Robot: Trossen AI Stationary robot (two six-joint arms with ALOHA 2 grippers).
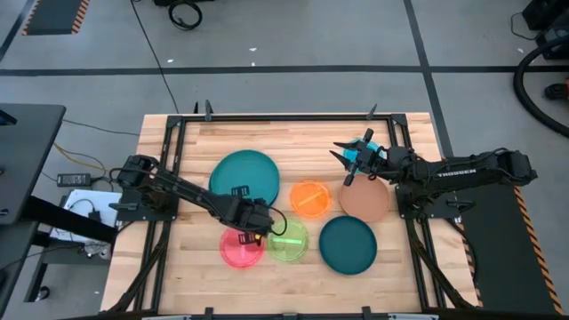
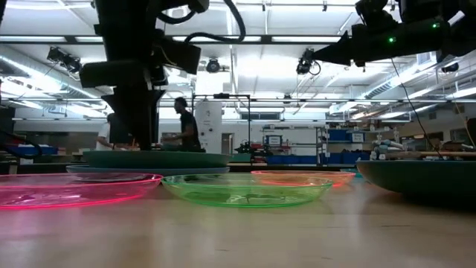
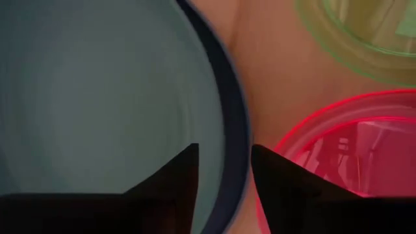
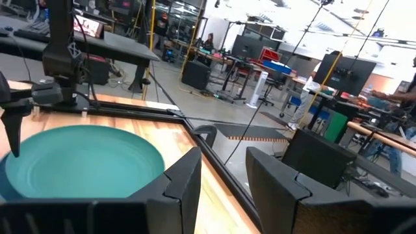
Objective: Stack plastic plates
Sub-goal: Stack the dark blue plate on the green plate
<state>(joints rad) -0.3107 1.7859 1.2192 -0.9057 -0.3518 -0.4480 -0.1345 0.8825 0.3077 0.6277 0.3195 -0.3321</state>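
Observation:
A large teal plate [image 1: 244, 173] lies on a blue plate whose dark rim [image 3: 235, 130] shows beneath it. Near them on the table lie the orange plate [image 1: 310, 197], brown plate [image 1: 365, 200], dark teal plate [image 1: 348, 245], pink plate [image 1: 240, 249] and neon green plate [image 1: 288, 240]. A cyan plate shows. My left gripper [image 1: 255, 219] is open at the teal stack's near rim, pointing down, one finger over the teal plate and one outside the rim. My right gripper [image 1: 354, 162] is open and holds nothing, raised above the table beyond the brown plate. My left gripper's fingers [image 3: 179, 175] stand on either side of the stacked plates' near rim [image 3: 237, 175], coming from above. I cannot tell whether they touch it.
A dark metal frame [image 1: 267, 116] runs along the table's far edge and down its sides. Bare wood [image 1: 302, 142] lies between the plates and the far edge. A person [image 2: 182, 123] stands in the room beyond the table.

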